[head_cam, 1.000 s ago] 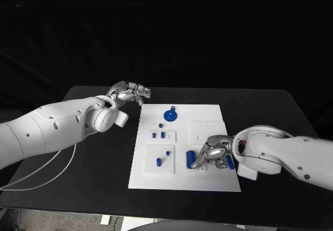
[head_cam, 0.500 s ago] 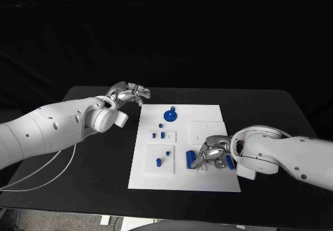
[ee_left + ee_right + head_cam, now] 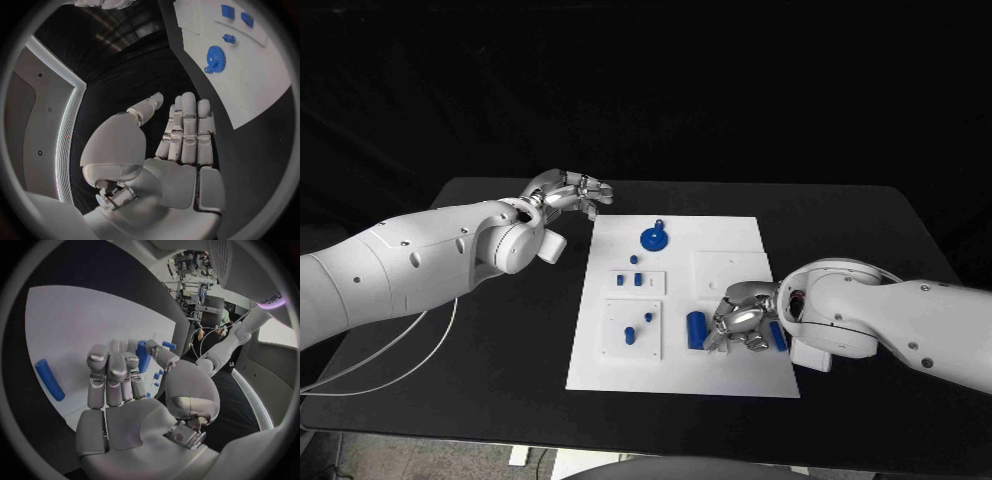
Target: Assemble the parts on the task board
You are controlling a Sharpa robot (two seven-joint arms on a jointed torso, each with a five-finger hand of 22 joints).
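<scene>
Head view, I see my right hand (image 3: 740,322) low over the task board (image 3: 678,372), grip unclear, blue bar (image 3: 697,330) just beside it, long axis near-to-far, left wrist view, left hand (image 3: 181,135) empty, fingers straight and side by side, right wrist view, another blue piece (image 3: 143,356) behind the fingers (image 3: 109,375), whether held I cannot tell.

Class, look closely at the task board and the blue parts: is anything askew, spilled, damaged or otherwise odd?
Nothing stands out. The task board lies flat and roughly square on the table; the blue gear and the blue bar rest on it, undamaged. The right hand hovers over parts near the bar; the left hand stays off the board.
</scene>
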